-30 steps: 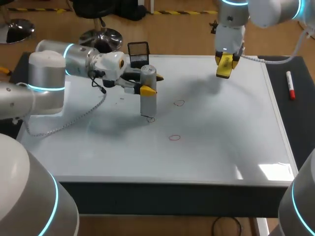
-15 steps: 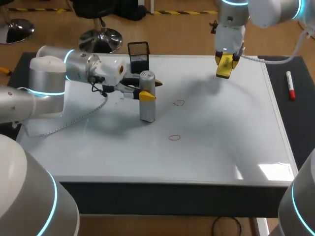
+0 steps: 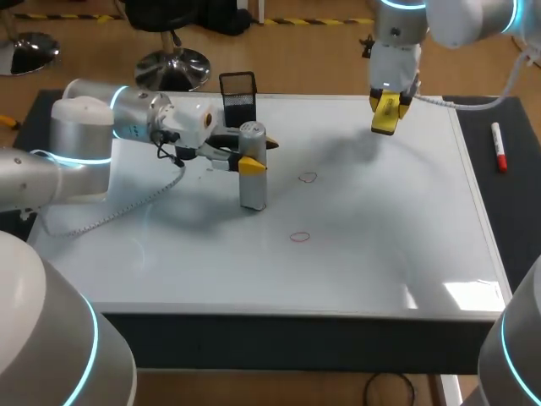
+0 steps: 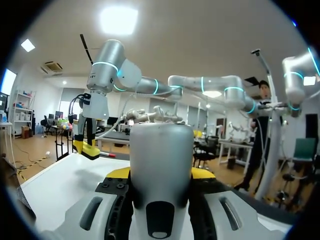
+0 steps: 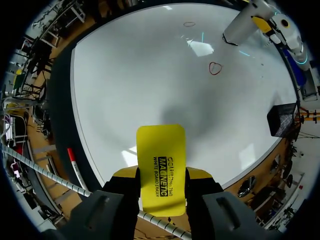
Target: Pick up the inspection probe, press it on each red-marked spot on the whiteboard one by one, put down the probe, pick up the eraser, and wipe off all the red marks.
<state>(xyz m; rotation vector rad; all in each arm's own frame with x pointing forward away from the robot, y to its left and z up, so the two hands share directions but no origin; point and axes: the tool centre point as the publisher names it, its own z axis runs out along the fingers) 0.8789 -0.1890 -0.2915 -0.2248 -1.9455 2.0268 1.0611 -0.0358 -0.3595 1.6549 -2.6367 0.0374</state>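
Note:
The grey cylindrical probe (image 3: 253, 173) stands upright on the whiteboard (image 3: 380, 220), its foot pressed on the board left of centre. My left gripper (image 3: 259, 155) is shut on its upper half. In the left wrist view the probe (image 4: 161, 150) fills the gap between the left gripper's (image 4: 161, 173) fingers. Two red marks show: one (image 3: 308, 178) to the right of the probe, one (image 3: 299, 237) nearer the front. My right gripper (image 3: 386, 115) hovers over the far right of the board, shut on the yellow eraser (image 5: 161, 150). From there the red marks (image 5: 215, 68) and the probe (image 5: 239, 25) lie to the left and nearer the front.
A black mesh basket (image 3: 238, 91) stands at the board's far edge behind the probe. A red marker pen (image 3: 500, 148) lies on the dark mat right of the board. The left arm's cable (image 3: 127, 203) hangs over the board's left part.
Within the last second my left gripper lowered the probe onto the board, covering a small red mark seen beside its foot before. The right arm has not moved.

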